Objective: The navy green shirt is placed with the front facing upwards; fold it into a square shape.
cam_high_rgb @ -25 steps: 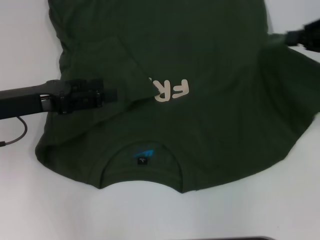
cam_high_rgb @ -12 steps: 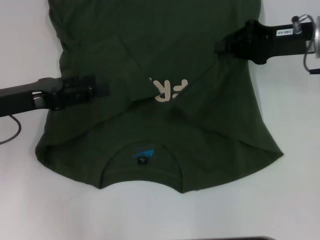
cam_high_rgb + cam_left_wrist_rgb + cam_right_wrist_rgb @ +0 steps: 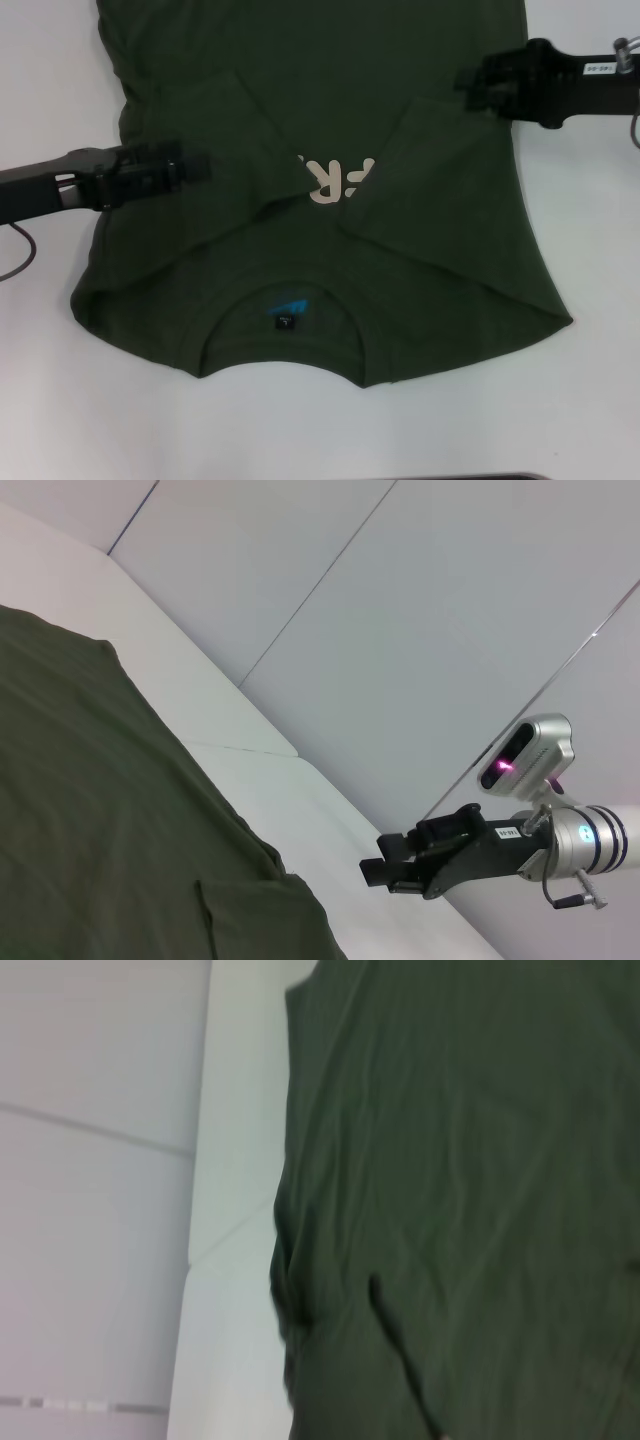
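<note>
Navy green shirt (image 3: 400,120): one, two sleeves folded inward.

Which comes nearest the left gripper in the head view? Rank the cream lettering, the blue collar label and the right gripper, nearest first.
From the left gripper:
1. Cream lettering, mid-chest, partly covered by the folded sleeves.
2. Blue collar label, inside the neckline at the shirt's near edge.
3. Right gripper, across the shirt, at its right side.

Wrinkled navy green shirt (image 3: 470,1180) on white table (image 3: 235,1240), pale wall (image 3: 90,1160) beyond.
</note>
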`<state>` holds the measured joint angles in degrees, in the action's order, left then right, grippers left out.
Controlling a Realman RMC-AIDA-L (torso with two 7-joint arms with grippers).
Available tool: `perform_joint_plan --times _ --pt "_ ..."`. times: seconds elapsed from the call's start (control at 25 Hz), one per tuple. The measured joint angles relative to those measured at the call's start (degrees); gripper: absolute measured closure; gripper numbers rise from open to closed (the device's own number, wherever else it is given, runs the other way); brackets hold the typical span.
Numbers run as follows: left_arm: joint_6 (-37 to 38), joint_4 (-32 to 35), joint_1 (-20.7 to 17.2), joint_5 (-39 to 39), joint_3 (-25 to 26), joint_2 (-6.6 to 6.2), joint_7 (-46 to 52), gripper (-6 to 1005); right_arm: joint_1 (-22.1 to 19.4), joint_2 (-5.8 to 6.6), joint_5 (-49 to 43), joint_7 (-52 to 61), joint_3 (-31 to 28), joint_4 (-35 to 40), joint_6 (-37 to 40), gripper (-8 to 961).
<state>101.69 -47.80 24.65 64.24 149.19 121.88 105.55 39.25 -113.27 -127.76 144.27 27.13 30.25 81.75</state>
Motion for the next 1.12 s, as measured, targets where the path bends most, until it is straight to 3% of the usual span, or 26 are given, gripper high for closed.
perform_joint_plan --times 0.24,0.44,0.56,0.68,0.84,0.88,1.04,1.12 --pt "0.23 -0.02 0.12 0.00 0.32 -0.22 0.70 155 -1.03 1.68 4.40 -4.64 -0.05 0.90 1.77 531" --pt "0.86 -0.01 0.14 0.24 0.37 -0.54 1.49 156 -2.43 1.25 12.07 -18.06 -0.16 2.92 7.19 436" --pt "2.18 -0.01 0.12 1.36 1.27 -0.78 1.60 156 -4.61 0.94 17.93 -28.80 -0.18 3.15 9.73 319" --pt "4.06 -0.01 0.13 2.53 2.47 -1.23 2.31 156 -8.22 -0.74 23.65 -42.05 -0.15 7.17 13.70 202" --pt "6.54 -0.08 -0.04 3.86 2.74 -1.75 2.50 155 -13.91 -4.66 27.55 -58.35 -0.53 18.31 19.25 49" --pt "6.98 -0.08 -0.15 4.27 2.78 -1.79 2.33 155 -15.00 -5.07 28.43 -60.90 -0.62 20.10 20.15 11" --pt "8.52 -0.11 -0.80 5.74 2.84 -1.31 1.20 155 -18.81 -4.74 31.32 -64.04 -1.24 23.93 24.05 16" --pt "8.52 0.08 -1.08 5.97 2.94 -0.73 1.08 155 -20.87 -5.50 31.34 -64.13 -2.22 25.90 24.79 18"
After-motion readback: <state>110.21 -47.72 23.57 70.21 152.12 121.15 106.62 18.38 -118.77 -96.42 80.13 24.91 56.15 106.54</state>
